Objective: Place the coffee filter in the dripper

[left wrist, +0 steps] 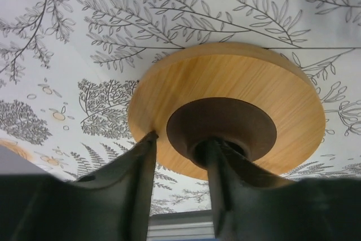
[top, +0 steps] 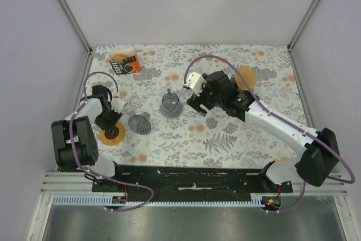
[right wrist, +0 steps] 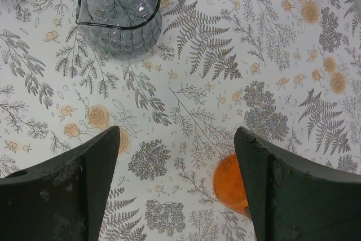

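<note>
A dark ribbed cone dripper (top: 139, 124) lies on its side on the floral cloth. Beside it is a wooden disc (top: 111, 135) with a dark centre collar. My left gripper (top: 109, 121) is down on this disc (left wrist: 225, 83). One finger is at the disc's outer rim and the other is in the centre hole, so the jaws pinch the ring. A tan paper coffee filter (top: 247, 75) lies at the back right, partly behind my right arm. My right gripper (top: 197, 101) hangs open and empty over the cloth (right wrist: 177, 139).
A glass carafe (top: 170, 104) stands mid-table and also shows at the upper left of the right wrist view (right wrist: 118, 12). An orange filter pack (top: 125, 63) sits at the back left. An orange round patch (right wrist: 228, 184) lies by my right finger.
</note>
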